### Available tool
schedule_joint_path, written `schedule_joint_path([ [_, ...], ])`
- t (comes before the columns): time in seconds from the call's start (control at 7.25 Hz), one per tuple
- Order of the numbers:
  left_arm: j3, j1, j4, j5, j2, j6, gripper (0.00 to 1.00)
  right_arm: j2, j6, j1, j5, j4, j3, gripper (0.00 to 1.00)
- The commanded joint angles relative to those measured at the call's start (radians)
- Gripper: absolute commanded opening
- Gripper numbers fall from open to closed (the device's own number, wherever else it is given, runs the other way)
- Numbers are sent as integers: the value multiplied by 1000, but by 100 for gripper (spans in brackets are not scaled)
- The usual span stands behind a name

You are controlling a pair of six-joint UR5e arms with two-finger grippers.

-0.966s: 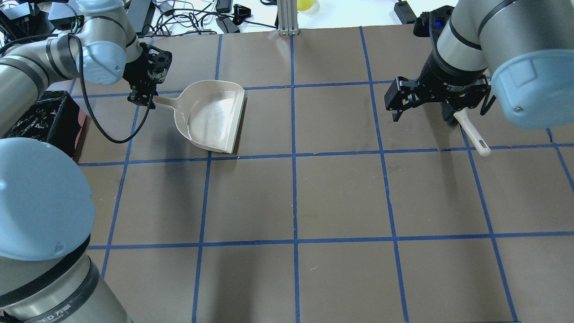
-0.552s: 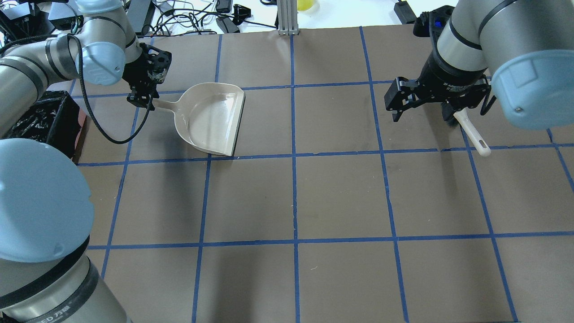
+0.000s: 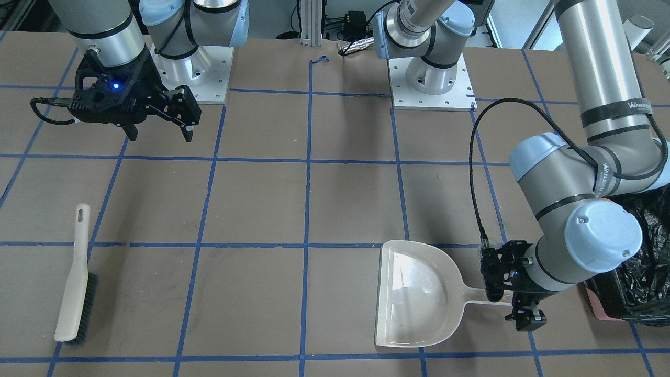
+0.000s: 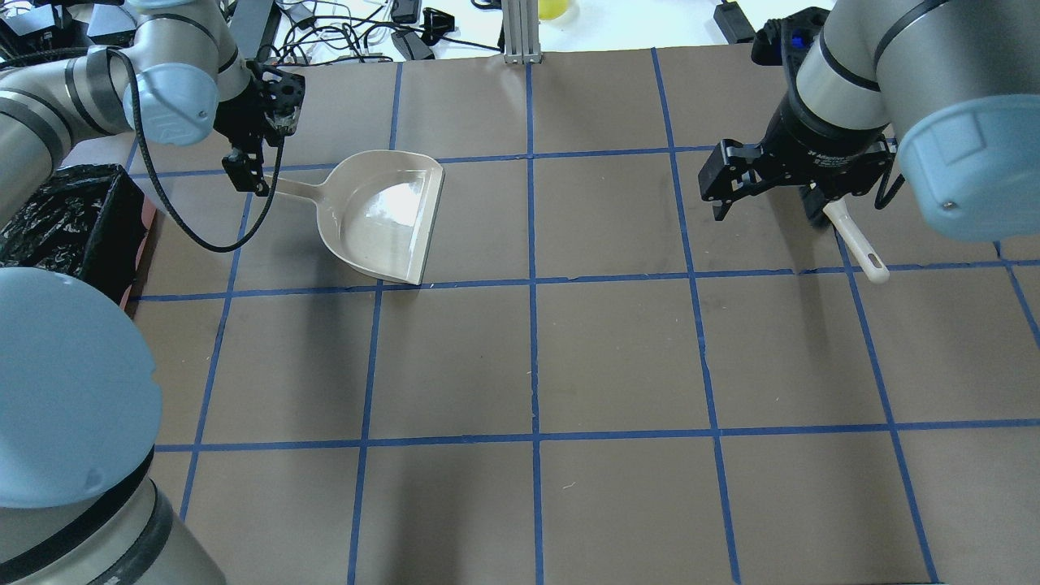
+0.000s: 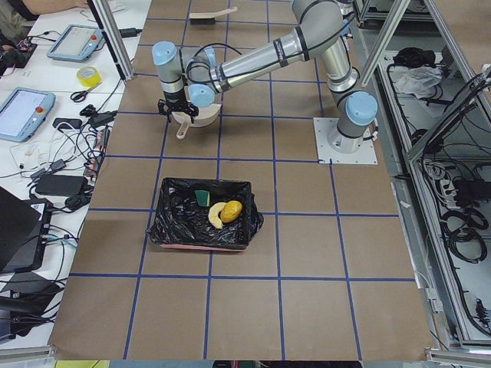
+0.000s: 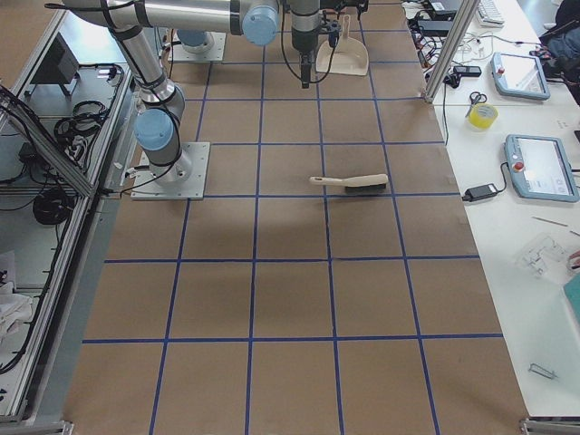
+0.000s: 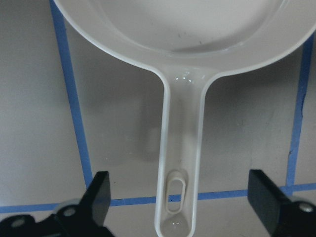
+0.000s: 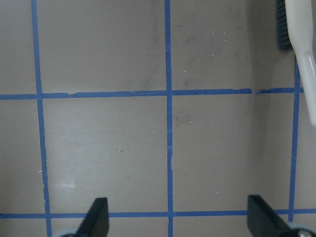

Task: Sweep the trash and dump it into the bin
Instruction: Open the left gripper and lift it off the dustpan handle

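The bin point(image 5: 165, 230), lined with black plastic, stands by the table's left edge and also shows in the overhead view point(image 4: 57, 215) and the front view point(image 3: 641, 262). In it lie the potato-shaped lump point(image 5: 232, 210), the curved, pale yellow banana-like piece point(image 5: 215, 216) and the sponge wedge point(image 5: 202, 198). The beige dustpan point(image 4: 378, 215) lies empty on the table. My left gripper point(image 7: 180, 207) is open, its fingers either side of the dustpan handle point(image 7: 181, 148) without touching it; it also shows in the front view point(image 3: 510, 305). My right gripper point(image 4: 764, 203) is open and empty above the table.
A beige hand brush point(image 3: 73, 277) lies on the table at the robot's right, just beside the right gripper point(image 8: 180, 222); its handle point(image 8: 303, 49) shows in the right wrist view. Cables and devices crowd the far edge point(image 4: 349, 32). Blue tape lines grid the brown table point(image 4: 617, 357).
My left gripper has risen slightly at the end of the dustpan handle. The dustpan has shifted very little. The right arm has hardly moved.
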Motion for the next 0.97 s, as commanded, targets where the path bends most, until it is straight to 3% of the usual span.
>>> schedule_joint_path([
  [0.0, -1, -12, -69, -89, 82, -71, 100, -3, -2, -3, -1, 0, 1, 100],
  [0.14, -1, -12, -93, -133, 119, -159, 100, -1, -2, -3, -1, 0, 1, 100],
  [0.83, -44, -93, -304, -120, 339, -800, 100, -3, -2, -1, -43, 0, 2, 100],
])
